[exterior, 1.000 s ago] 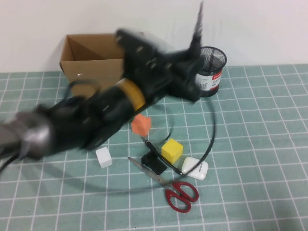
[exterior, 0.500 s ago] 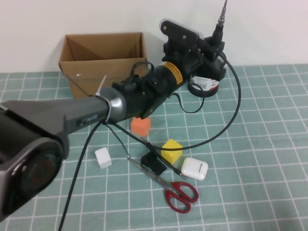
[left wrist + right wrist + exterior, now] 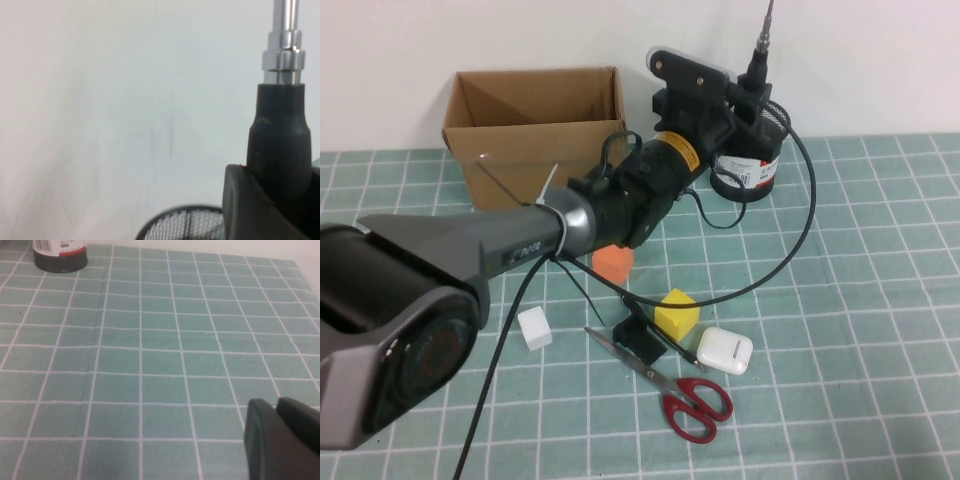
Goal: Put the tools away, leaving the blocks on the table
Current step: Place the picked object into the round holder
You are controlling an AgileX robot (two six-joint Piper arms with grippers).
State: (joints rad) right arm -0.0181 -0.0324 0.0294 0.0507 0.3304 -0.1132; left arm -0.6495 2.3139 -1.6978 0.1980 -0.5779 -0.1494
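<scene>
From the high camera, the left arm reaches far across the green table (image 3: 880, 300) to the black mesh cup (image 3: 757, 160) at the back. The left gripper (image 3: 752, 98) is right over the cup and squeezes the black handle of the screwdriver (image 3: 758, 55), whose metal tip points up. A brown cardboard box (image 3: 535, 125) stands at the back, to the left of the cup. Nearer the robot, the orange block (image 3: 613, 263) sits half under the arm, the yellow block (image 3: 677, 311) is near the middle, and the white block (image 3: 534, 327) lies off to the left. The red-handled scissors (image 3: 682, 395) lie nearest the robot, the thin black pointed tool (image 3: 660, 335) runs beside the yellow block, and a small black block (image 3: 640, 338) and a white case (image 3: 724, 351) sit close by. In the left wrist camera, the screwdriver stands upright in the dark fingers (image 3: 255, 210), with the cup's rim just below. In the right wrist camera, the right gripper (image 3: 277, 440) is closed tight, holds nothing, and hangs low over bare mat, with the cup far off.
</scene>
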